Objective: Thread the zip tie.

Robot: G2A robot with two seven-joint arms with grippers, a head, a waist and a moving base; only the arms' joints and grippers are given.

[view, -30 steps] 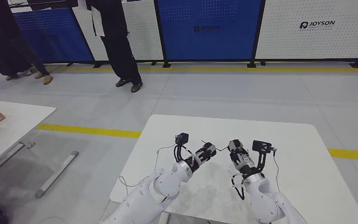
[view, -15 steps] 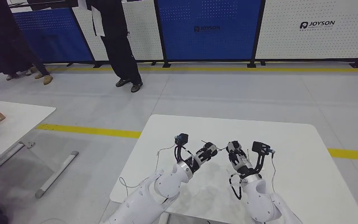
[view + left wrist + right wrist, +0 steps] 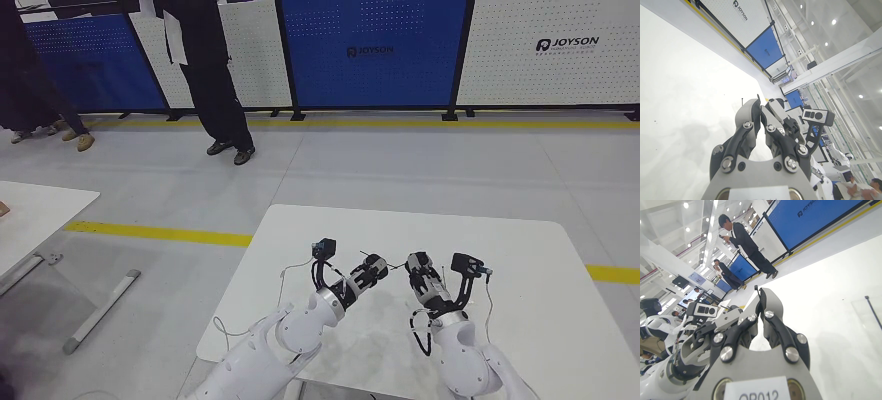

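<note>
Over the last second your right gripper (image 3: 417,270) sank slightly. Both hung well above the white tabletop (image 3: 520,260), tips almost meeting. Your right jaws were pinched shut on the black zip tie (image 3: 755,287) just under its square head, which poked past the tips. Your left jaws were clamped on a black end of it, close beside the right gripper. A second tie (image 3: 874,312) lay flat on the tabletop, well apart from the right gripper.
</note>
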